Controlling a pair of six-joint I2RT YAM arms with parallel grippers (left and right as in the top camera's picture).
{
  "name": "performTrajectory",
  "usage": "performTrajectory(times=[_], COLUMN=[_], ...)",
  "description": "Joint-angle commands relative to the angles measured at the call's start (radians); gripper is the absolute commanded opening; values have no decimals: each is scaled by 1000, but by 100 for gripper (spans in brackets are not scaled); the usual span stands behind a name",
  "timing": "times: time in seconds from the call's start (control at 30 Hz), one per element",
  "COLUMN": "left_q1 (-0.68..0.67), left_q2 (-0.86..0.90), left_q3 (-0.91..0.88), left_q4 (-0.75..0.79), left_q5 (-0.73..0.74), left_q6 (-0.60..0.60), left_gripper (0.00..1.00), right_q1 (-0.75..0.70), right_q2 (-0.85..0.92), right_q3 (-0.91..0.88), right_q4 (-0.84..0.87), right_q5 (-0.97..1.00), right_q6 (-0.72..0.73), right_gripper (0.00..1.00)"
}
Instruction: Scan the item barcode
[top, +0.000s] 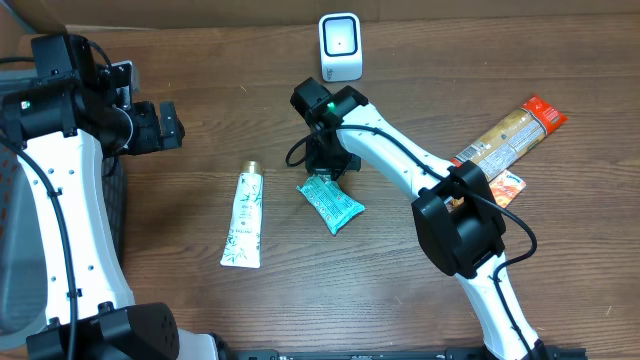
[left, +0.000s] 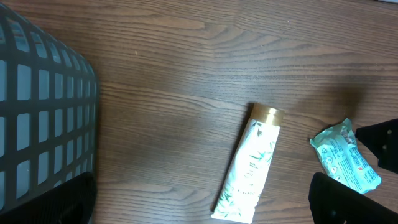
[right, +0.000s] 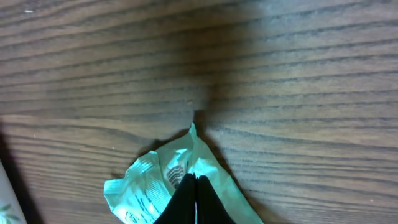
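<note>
The item is a crumpled green packet lying on the wooden table near the centre. My right gripper comes down on its far end. In the right wrist view the two black fingers are pressed together, pinching the wrapper of the green packet, and a small printed barcode shows just beside the fingertips. The white barcode scanner stands upright at the back of the table. My left gripper hovers at the far left, wide open and holding nothing. Its wrist view shows the packet at the right.
A white tube with a gold cap lies left of the packet. A long tan and red snack pack and a small orange sachet lie at the right. A grey mesh basket stands at the left edge.
</note>
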Motion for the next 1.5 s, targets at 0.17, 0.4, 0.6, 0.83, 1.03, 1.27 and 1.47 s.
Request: performTrajectory(times=[0.17, 0.4, 0.6, 0.83, 1.03, 1.27, 1.47], left_q1=[-2, -2, -2, -2, -2, -2, -2], left_q2=[-4, -4, -4, -4, -4, -4, -4], left_q3=[13, 13, 13, 13, 13, 13, 13], left_q4=[4, 4, 4, 4, 4, 4, 4], left_q5=[1, 1, 1, 1, 1, 1, 1], left_q6=[15, 15, 15, 15, 15, 15, 15], left_gripper=[100, 100, 100, 100, 100, 100, 100], right_q1=[19, 19, 19, 16, 10, 10, 16], right_q2=[9, 9, 9, 9, -26, -97, -90], right_q3=[-88, -144, -180, -159, 5, 128, 48], right_q4=[53, 137, 220, 255, 174, 21, -53], right_q5=[-19, -21, -64, -88, -89, -280, -452], right_q6=[37, 30, -162, -504, -602, -595, -498], right_gripper=[4, 4, 27, 56, 59, 62, 46])
